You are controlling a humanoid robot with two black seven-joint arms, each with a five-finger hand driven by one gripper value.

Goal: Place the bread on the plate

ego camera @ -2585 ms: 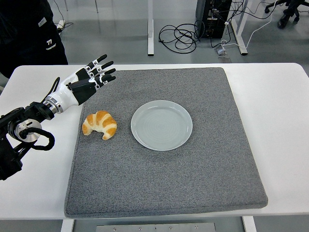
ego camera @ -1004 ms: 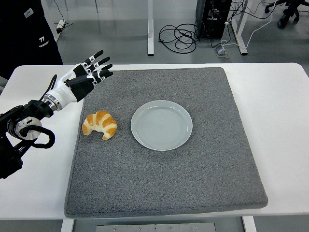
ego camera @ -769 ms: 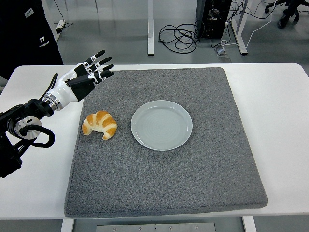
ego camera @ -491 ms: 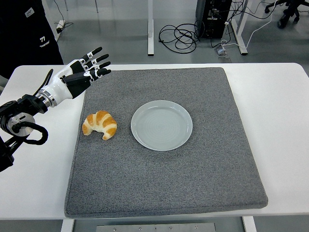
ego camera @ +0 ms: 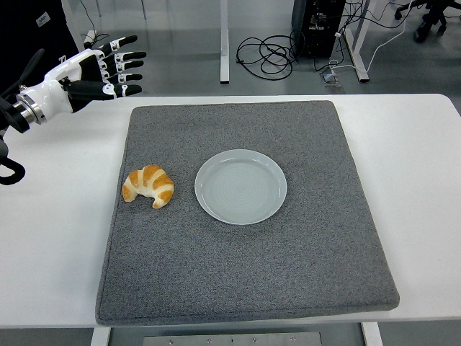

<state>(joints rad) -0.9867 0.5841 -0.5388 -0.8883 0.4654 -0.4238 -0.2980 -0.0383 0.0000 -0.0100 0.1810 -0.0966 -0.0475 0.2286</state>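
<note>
A golden croissant [ego camera: 149, 186] lies on the left part of the grey mat [ego camera: 245, 281], just left of an empty pale blue-grey plate [ego camera: 240, 187] at the mat's middle. They lie close but apart. My left hand [ego camera: 108, 67] is raised high above the table's far left corner, well away from the croissant, with fingers spread and holding nothing. My right arm is out of view.
The mat covers most of the white table [ego camera: 410, 166]. A person in dark clothing [ego camera: 32, 29] stands at the top left behind my left hand. Cables and desk legs lie on the floor beyond the table.
My left hand has lifted up and drawn back to the left, away from the mat's far left corner. The croissant and plate have not moved.
</note>
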